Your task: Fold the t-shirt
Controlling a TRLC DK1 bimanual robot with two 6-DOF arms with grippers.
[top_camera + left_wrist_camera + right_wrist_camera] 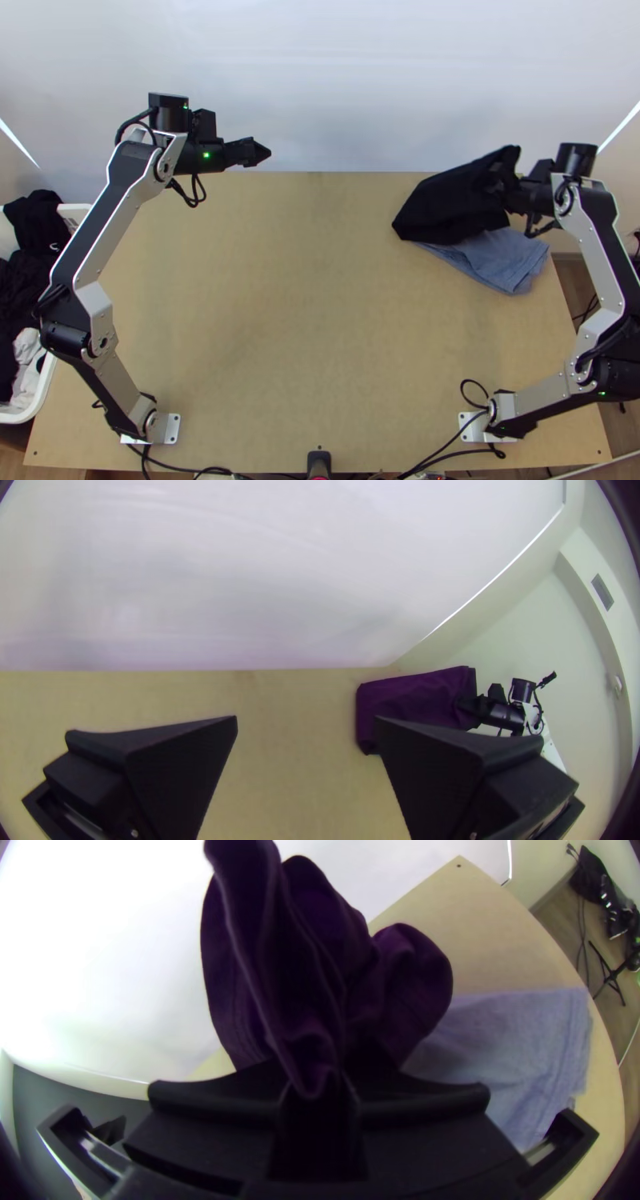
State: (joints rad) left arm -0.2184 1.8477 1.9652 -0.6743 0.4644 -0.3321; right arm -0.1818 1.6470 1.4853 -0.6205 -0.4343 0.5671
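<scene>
The dark t-shirt [452, 204] hangs bunched at the table's far right, partly over a blue-grey cloth. My right gripper [506, 180] is at its right end; in the right wrist view the right gripper [320, 1090] is shut on bunched fabric of the dark t-shirt [300, 967]. Over the table's far left edge is my left gripper [260, 152], away from the cloth. From its wrist view the left gripper [307, 727] stands open with nothing between its fingers, and the dark t-shirt [413, 697] appears farther off, partly behind one finger.
A blue-grey folded cloth [496, 256] lies flat beneath and beside the dark one at the far right. A white basket [44, 384] with dark and light clothes stands beyond the table's left edge. Cables [448, 444] run along the near edge.
</scene>
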